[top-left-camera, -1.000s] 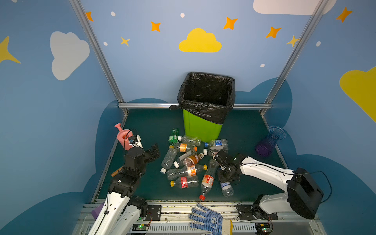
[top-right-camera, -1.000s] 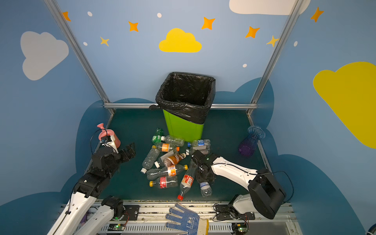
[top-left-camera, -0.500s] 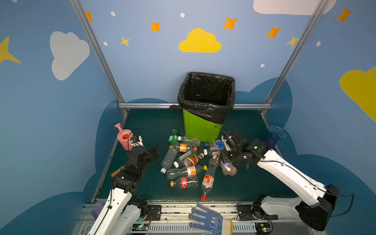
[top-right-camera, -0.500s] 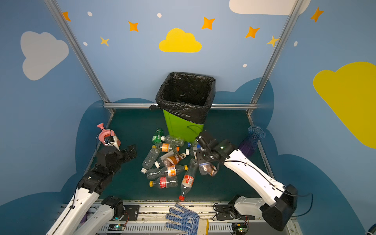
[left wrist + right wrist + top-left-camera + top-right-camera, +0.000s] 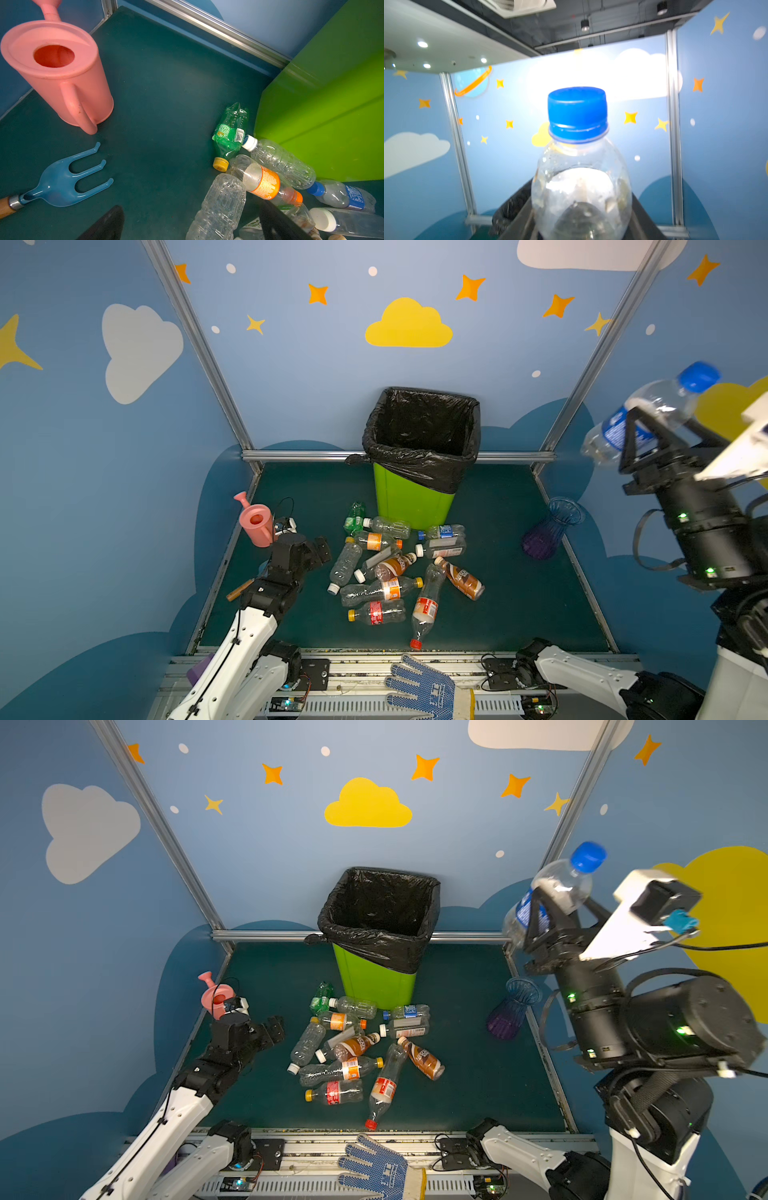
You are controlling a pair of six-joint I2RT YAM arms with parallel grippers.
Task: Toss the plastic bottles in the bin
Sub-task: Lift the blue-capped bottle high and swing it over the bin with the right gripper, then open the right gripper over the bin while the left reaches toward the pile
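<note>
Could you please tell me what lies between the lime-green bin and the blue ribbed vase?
Nothing does. In both top views the dark green mat between the tall lime-green plastic bin and the blue ribbed vase is bare.

I see a pink watering can (image 5: pixel 257 524) upright at the desk's (image 5: pixel 498 614) left edge, with a blue hand rake (image 5: pixel 60 182) lying near it. A blue vase (image 5: pixel 550 526) stands at the right, and a dotted glove (image 5: pixel 419 688) lies on the front rail.
</note>
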